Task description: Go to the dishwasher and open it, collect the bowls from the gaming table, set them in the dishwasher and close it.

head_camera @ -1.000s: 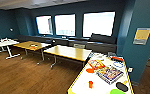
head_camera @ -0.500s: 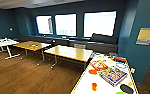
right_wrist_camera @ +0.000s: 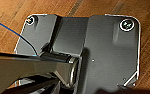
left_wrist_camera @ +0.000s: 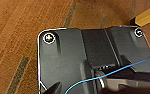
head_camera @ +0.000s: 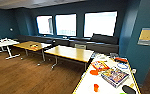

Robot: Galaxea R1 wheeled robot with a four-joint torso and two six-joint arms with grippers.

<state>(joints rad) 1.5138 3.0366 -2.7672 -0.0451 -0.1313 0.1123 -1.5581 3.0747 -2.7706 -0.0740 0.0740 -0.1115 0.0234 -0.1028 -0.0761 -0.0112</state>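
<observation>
Orange bowl (head_camera: 93, 72) on gaming surface (head_camera: 91, 85), beside game box (head_camera: 114, 76); orange cup (head_camera: 96, 87) near it. Claw states: cannot tell.

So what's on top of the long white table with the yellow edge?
On the gaming table sit an orange bowl, a taller orange cup, colourful game boxes and a black paddle. The near end runs out of view.

No readable text anywhere. Yellowish notice (head_camera: 146, 36) on blue wall at right: print too blurred to read. Colourful game boxes (head_camera: 115, 76) on white table with yellow edge (head_camera: 88, 86): printed artwork visible, lettering illegible. No brand marks or numbers legible on dark robot plate (left_wrist_camera: 63, 62) in wrist views.
</observation>
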